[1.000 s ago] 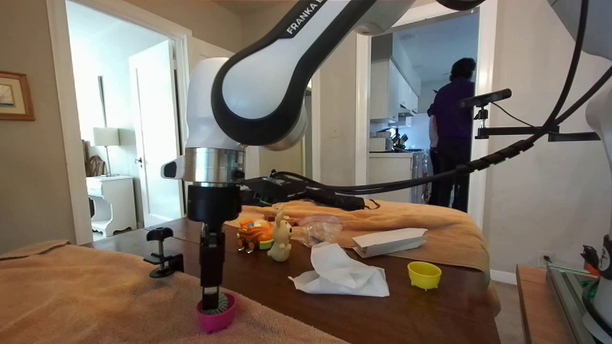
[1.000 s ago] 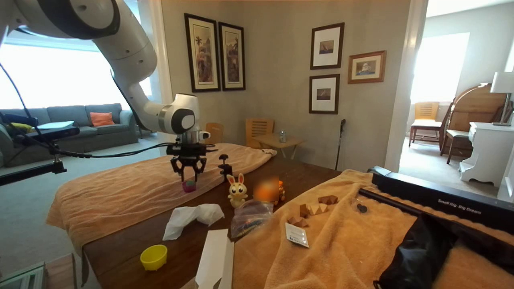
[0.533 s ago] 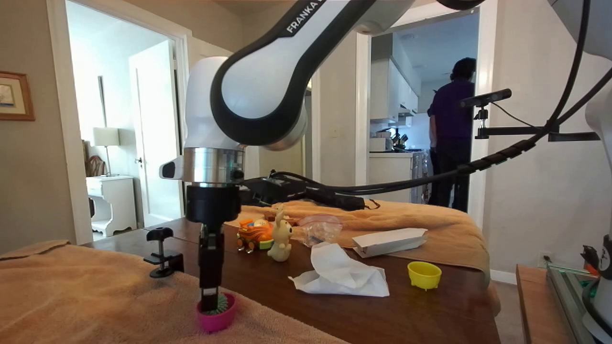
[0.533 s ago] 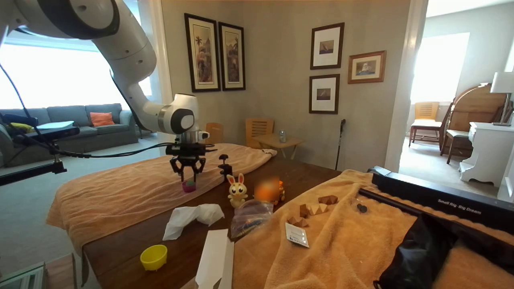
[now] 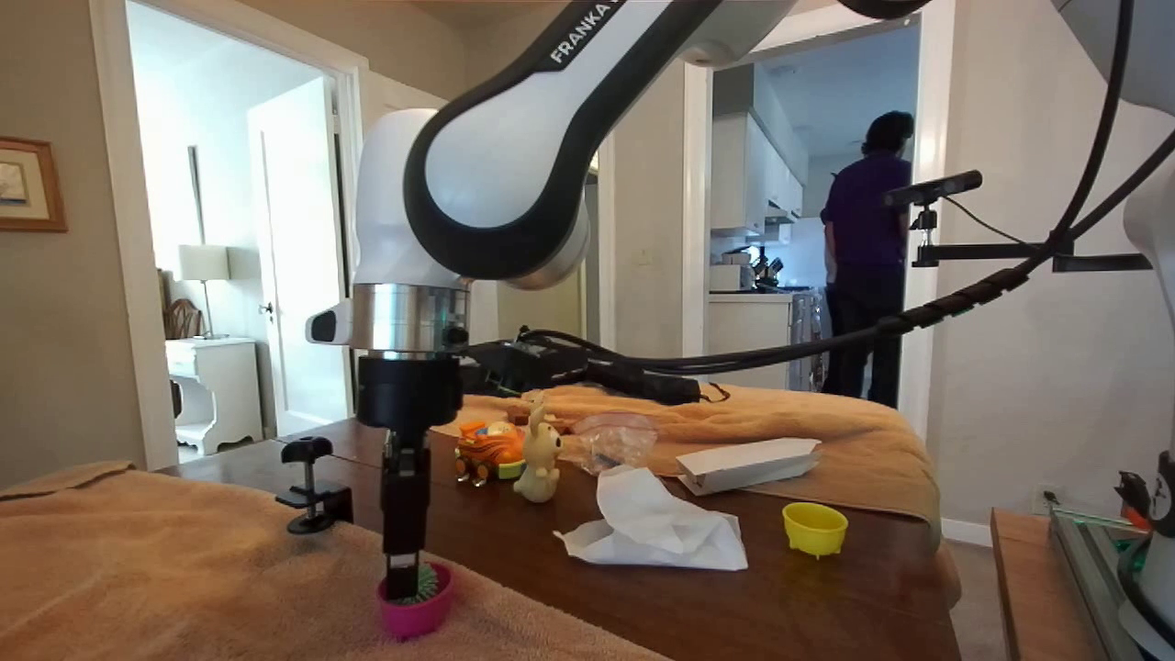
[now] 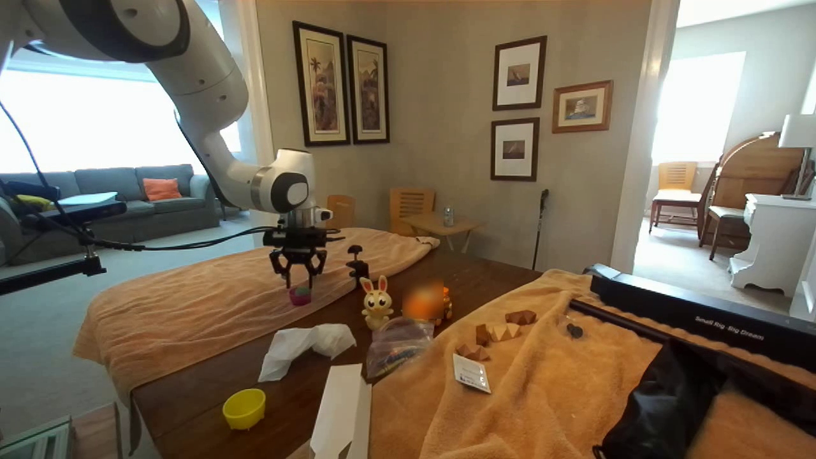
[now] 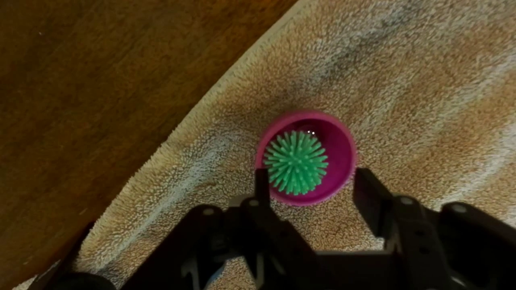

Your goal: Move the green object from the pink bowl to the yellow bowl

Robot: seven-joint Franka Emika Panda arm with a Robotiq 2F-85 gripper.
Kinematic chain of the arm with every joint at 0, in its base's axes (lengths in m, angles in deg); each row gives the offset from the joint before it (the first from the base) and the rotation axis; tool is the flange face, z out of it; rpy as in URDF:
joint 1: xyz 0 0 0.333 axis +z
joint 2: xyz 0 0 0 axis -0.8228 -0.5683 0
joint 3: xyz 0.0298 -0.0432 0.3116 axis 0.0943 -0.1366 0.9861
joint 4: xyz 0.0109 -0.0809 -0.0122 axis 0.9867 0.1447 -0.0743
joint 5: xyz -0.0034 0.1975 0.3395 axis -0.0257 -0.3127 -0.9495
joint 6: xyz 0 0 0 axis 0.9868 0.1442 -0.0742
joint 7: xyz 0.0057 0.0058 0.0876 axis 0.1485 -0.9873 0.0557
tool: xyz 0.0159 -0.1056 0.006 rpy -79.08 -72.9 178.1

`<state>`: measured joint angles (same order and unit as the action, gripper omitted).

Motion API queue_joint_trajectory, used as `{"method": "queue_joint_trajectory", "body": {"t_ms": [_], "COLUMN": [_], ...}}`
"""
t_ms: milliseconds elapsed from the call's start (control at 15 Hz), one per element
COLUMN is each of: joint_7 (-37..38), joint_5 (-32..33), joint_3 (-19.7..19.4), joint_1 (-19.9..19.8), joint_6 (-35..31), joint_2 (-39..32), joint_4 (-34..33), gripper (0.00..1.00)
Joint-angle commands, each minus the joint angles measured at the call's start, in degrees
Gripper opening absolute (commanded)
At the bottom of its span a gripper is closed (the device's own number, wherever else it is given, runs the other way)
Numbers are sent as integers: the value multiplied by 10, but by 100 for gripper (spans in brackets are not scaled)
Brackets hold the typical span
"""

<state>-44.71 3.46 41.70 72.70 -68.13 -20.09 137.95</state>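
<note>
A home, grey sofa (image 6: 159,218), framed pictures (image 6: 322,84), white kitchen cabinets (image 5: 737,174)

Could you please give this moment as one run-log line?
gripper: open, at pink bowl | green spiky ball: inside pink bowl, ungrasped | yellow bowl: on table | transfer: not done

Gripper (image 5: 401,586) still; no lower

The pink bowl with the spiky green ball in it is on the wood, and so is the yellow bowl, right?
Not quite: the pink bowl is on the towel, as the wrist view shows. The spiky green ball is in it, and the yellow bowl is on the wood.
</note>
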Motion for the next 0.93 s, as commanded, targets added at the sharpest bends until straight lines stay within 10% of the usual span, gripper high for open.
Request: {"method": "queue_joint_trajectory", "body": {"t_ms": [0,867], "joint_7": [27,40], "joint_5": [26,27], "joint_3": [0,-4], "joint_1": [3,2], "joint_6": [5,10], "joint_2": [0,13], "joint_4": [-7,6], "gripper": [52,51]}}
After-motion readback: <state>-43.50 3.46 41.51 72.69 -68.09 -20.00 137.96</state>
